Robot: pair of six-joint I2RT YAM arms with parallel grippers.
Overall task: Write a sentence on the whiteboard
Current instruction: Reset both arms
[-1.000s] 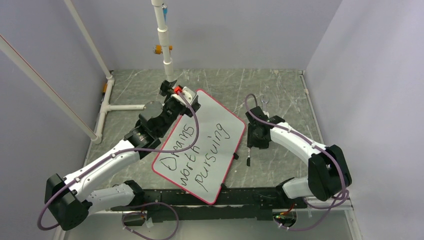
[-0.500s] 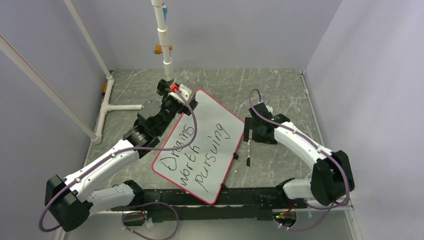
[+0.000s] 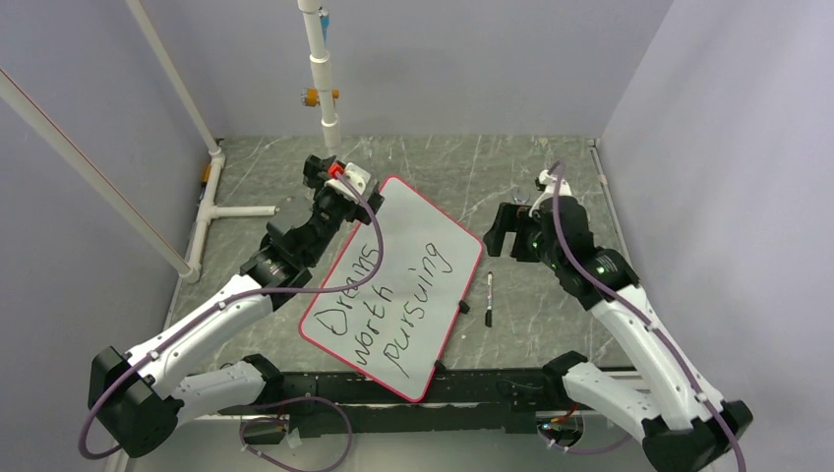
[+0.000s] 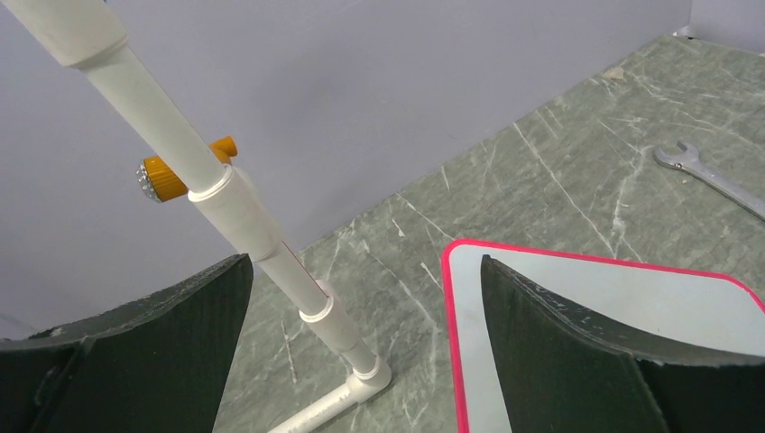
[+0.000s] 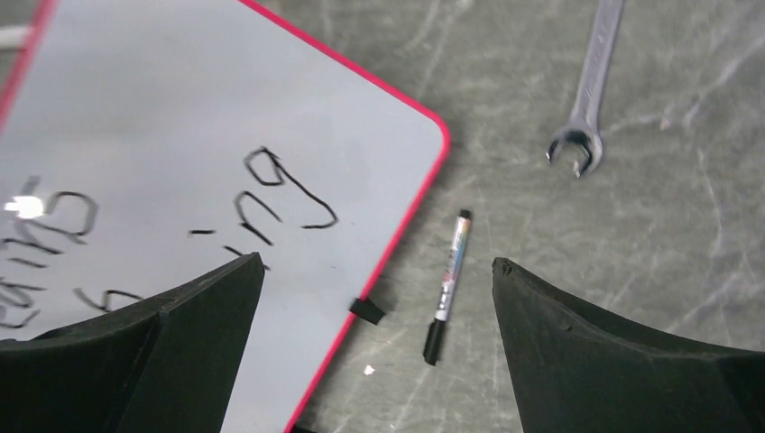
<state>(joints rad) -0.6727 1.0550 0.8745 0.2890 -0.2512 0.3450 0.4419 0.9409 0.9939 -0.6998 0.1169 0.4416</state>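
Grey-green marbled tabletop (image 3: pixel 556 162) fills a booth with pale lavender walls. Along the near edge runs a black rail (image 3: pixel 492 388) that carries both arm bases.

Just beyond it the whiteboard (image 3: pixel 413 221) lies flat between the arms, turned on the diagonal, its near corner reaching the rail. The sentence (image 3: pixel 388 300) runs across it in black handwriting on three slanted lines: "Dreams", "worth", "pursuing". A small black clip (image 3: pixel 463 308) sits on the board's right edge. Just beside that edge, apart from it, a slim black marker (image 3: pixel 489 299) lies on the table; its barrel carries a printed label too small to read.

The right arm rises from its base at the near right, bends at the elbow and reaches toward the middle. The right gripper (image 5: pixel 377 263) hangs above the table off the board's right corner, fingers spread wide with nothing between them. Its wrist camera looks down on the marker, the clip and the final "g". Farther out a metal wrench (image 5: pixel 591 86) lies on the table.

The left arm stretches diagonally from the near left toward the far middle. The left gripper (image 4: pixel 361 266) is over the board's far corner, likewise spread wide and empty. Beyond it stands a white pipe (image 4: pixel 225 194) with an orange knob (image 4: pixel 167 171), against the back wall.
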